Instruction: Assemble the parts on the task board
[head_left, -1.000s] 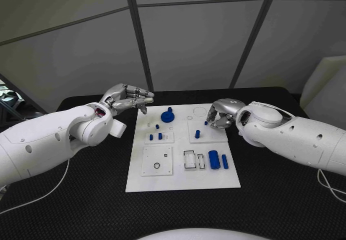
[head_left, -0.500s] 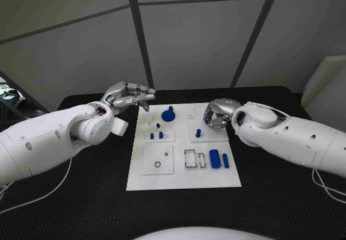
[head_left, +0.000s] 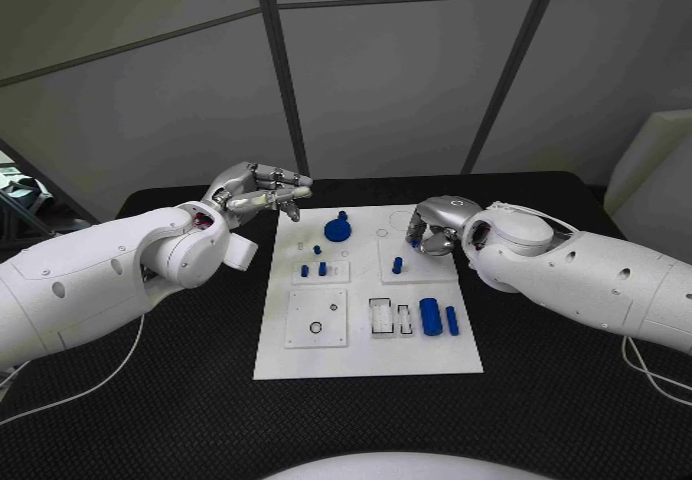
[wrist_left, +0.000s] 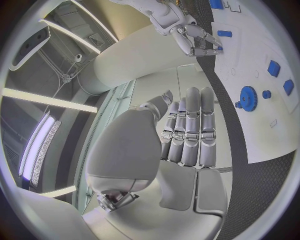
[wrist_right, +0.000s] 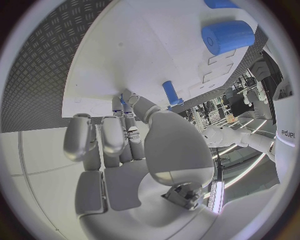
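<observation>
The board (head_left: 366, 350), a white plate, lies in the middle of the black bench (head_left: 577, 400), square to the robot. Over the last second little has changed on it: the board and its parts are found where they were, and only the two robot hands have shifted slightly. The right robot hand (head_left: 437, 228) has been drawn a little further in over the board's far right corner, and the left robot hand (head_left: 260, 194) has been raised slightly by the far left corner. This is judged to mean that a part is being grasped where it stands on the board and that assembly is at an early stage. The right robot hand is curled over the board, and a small blue piece (wrist_right: 120, 101) appears to be pinched at its fingertips, though this cannot be told for certain. The left robot hand hangs just off the board's edge, its fingers loosely curled in with nothing in them. The cylinder (head_left: 428, 317) lies near the board's right edge, with a slimmer bar (head_left: 450, 321) beside it. The gear (head_left: 336, 230) sits at the far middle, between the two robot hands. A peg (head_left: 397, 265) stands just nearer than the right robot hand, apart from it.
</observation>
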